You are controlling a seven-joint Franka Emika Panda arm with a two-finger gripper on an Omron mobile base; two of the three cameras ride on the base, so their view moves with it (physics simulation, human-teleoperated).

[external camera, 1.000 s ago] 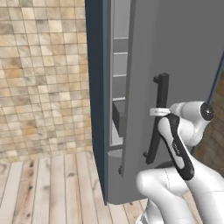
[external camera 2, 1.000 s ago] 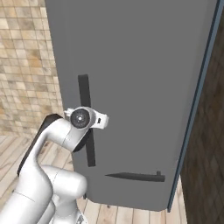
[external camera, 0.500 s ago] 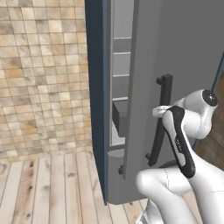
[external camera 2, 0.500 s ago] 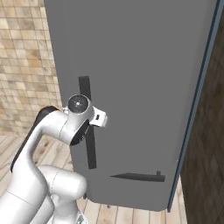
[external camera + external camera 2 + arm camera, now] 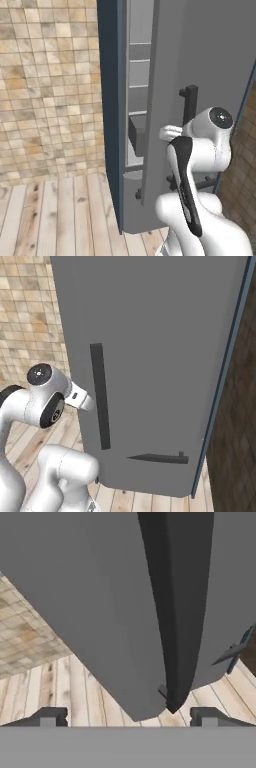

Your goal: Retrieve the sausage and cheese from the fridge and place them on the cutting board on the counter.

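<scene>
The grey fridge stands with its door ajar, and grey shelves show through the gap. Its long dark bar handle runs down the door front. My gripper is open, its fingertips spread wide with nothing between them, pointing at the door's lower edge. The hand sits by the door's open edge, left of the handle. In the right base view the hand is just left of the handle. Sausage and cheese are hidden. Cutting board and counter are out of view.
A dark bin sits inside the fridge at hand height. A short dark lower handle lies near the fridge's bottom. A tiled wall and plank floor lie to the left, and a dark brown wall to the right.
The hand has come off the bar handle and shifted left toward the door's open edge. The jaws have spread wide.
</scene>
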